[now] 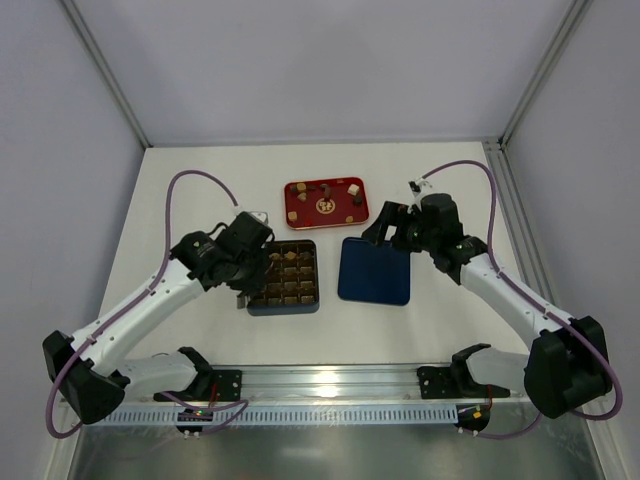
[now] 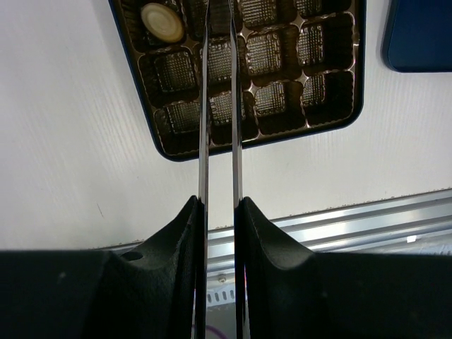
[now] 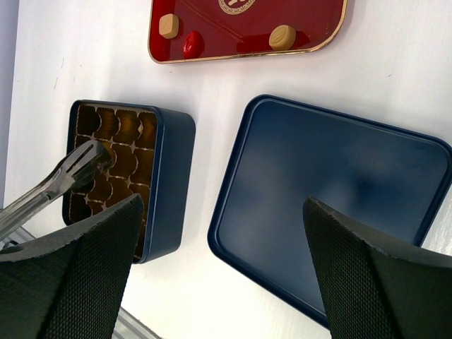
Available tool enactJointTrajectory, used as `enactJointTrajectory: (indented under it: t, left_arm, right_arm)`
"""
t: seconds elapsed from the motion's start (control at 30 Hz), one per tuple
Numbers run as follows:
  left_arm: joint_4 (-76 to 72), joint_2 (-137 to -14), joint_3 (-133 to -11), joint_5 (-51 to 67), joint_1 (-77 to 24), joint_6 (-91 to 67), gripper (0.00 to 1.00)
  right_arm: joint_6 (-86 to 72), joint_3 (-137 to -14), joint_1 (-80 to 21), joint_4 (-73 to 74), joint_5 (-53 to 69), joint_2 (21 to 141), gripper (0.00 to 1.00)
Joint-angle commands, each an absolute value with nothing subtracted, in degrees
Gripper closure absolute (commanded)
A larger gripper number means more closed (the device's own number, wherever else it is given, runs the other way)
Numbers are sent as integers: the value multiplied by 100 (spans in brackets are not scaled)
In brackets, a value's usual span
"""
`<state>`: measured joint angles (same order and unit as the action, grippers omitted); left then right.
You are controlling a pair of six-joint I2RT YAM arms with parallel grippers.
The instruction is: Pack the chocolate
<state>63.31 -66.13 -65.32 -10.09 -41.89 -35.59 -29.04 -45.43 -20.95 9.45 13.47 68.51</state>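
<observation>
White tabletop (image 1: 200,200) fills a booth of plain pale-grey walls, with an aluminium rail (image 1: 330,385) along the near edge where the two arms are bolted. One red tray (image 1: 310,221) with a gold rim lies at the far middle. One dark box (image 1: 285,308) of gridded brown compartments sits nearer and slightly left. One navy lid (image 1: 375,272) lies flat just right of the box, apart from it. Chocolate pieces (image 1: 353,188) lie scattered on the tray, roughly ten from above, though they are too small for a sure count. The right wrist view shows only the tray's near strip, with three pieces on it, two tan and one that looks red. Only the left wrist view shows one cream round (image 2: 162,21) sitting in a cell of the box's left column, while the nearer cells show their ribbed brown liner. The left gripper (image 2: 217,205) is clamped on one pair of metal tongs (image 2: 203,106), whose thin blades run close together out over the box. Their tips leave that frame, and I cannot tell whether they carry a piece. The right gripper (image 3: 222,205) hovers above the lid with its fingers spread wide, holding nothing.
</observation>
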Motion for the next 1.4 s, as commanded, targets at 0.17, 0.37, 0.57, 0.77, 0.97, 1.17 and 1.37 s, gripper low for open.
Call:
enactJointTrajectory:
  t: [0.17,0.37,0.57,0.77,0.97,1.17,1.37]
  left_arm:
    - [6416,-6486,-6565,-1476,-4254,-3718,67]
    - [6469,-6495,-6653,-1503,-4254,-3674,59]
    - [6574,-6522,-7073,-1477,-4263,-3612,56]
    - [6276,-6986,-7970,-1239,-4263,-3472,56]
    - [5626,-8249,-8963,-1520,-4263,-3173,57]
    - [5203,-9736,-10367,-1828,-4219,-2717,57]
    - [5528,-11327,-11802,-2048,-4087,-2505,59]
  right_arm:
    - [-2918,-4597,-2118,721,1336,6882,6]
    - [-2918,-4614,-2118,703,1353,6891,7]
    - [-2918,-4632,-2118,703,1371,6900,7]
    - [-2857,-4728,-2109,791,1319,6899,6]
    - [-2804,-4816,-2118,914,1310,6856,7]
    - [-2769,-4860,-2118,1098,1301,6654,7]
    - [-2725,-4825,-2118,1239,1257,6407,7]
